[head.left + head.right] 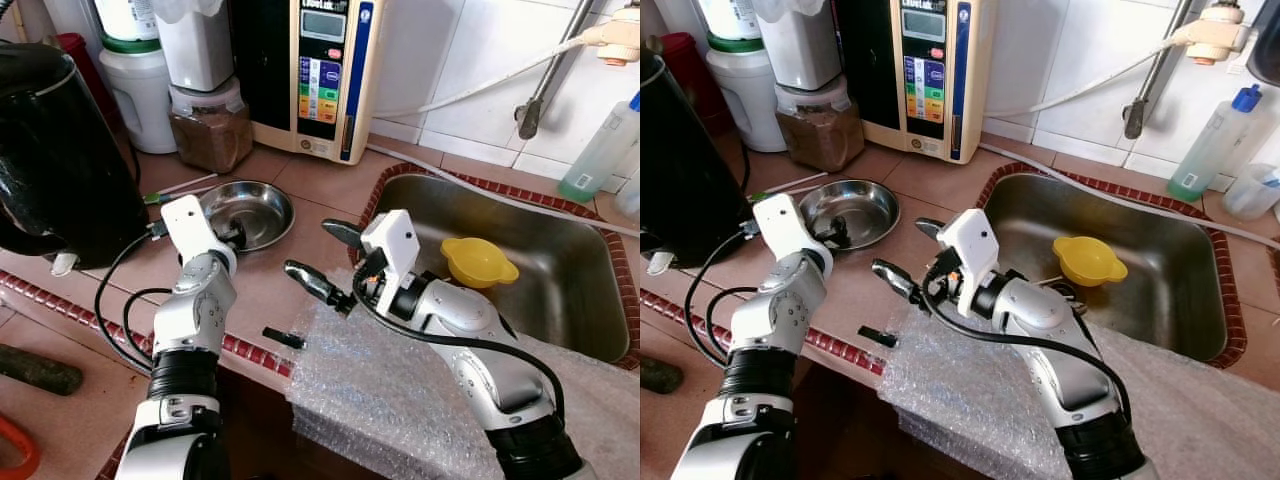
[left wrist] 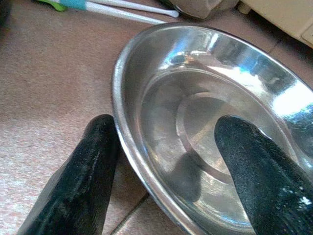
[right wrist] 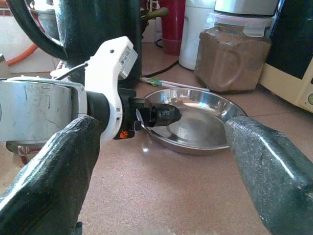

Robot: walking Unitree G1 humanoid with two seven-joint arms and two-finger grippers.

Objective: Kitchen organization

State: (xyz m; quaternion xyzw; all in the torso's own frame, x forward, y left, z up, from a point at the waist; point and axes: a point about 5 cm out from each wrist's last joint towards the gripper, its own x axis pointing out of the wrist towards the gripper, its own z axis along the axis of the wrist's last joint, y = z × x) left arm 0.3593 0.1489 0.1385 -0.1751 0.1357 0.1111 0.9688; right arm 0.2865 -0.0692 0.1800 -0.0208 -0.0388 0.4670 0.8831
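Standing at the far left of the worktop point(image 1: 300, 190) is a black kettle point(image 1: 60, 160), with a white tub point(image 1: 140, 90) and a jar of brown powder point(image 1: 210, 125) behind it and a black cable point(image 1: 115, 310) trailing over the worktop's edge. Just right of the kettle, the left hand point(image 1: 232, 236) straddles the near rim of a steel bowl point(image 1: 255, 210): one finger point(image 2: 83, 181) lies outside on the worktop, the other point(image 2: 259, 171) inside the bowl, with the rim between them and the fingers not yet closed on it. A straw-like stick point(image 1: 185, 188) lies just behind the bowl. Further back stands a cream water appliance point(image 1: 320, 75). To the right, the right hand point(image 1: 325, 260) hovers released above the worktop, fingers spread wide, pointing toward the bowl, above a sheet of bubble wrap point(image 1: 390, 390) at the worktop's edge. A small black piece point(image 1: 283, 338) lies beside the wrap. Further right, the steel sink point(image 1: 560, 290) holds a yellow bowl point(image 1: 478, 262); a clear bottle point(image 1: 600, 150) stands behind it.
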